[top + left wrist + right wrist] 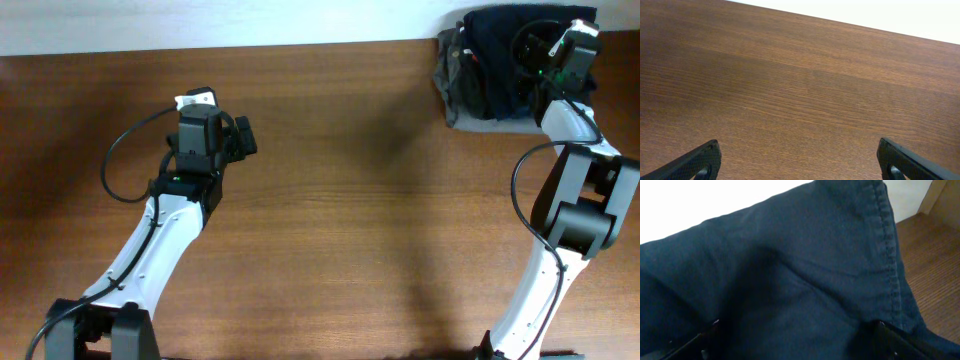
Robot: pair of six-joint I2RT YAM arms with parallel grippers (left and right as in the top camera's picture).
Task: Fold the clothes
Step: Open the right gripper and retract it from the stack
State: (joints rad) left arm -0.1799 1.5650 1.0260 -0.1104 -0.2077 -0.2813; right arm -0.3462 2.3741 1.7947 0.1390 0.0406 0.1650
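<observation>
The folded dark navy-blue fabric shorts [497,55] lie stacked at the far right corner of the brown wooden table [360,200]. They sit directly under the right gripper [795,342], whose jaws gape wide, gripping nothing. The left gripper [797,160] hangs over the table's left half, equally spread and empty.

2 arms [150,240] [560,200], 1 navy shorts [500,60], 1 grey garment [478,122]
</observation>
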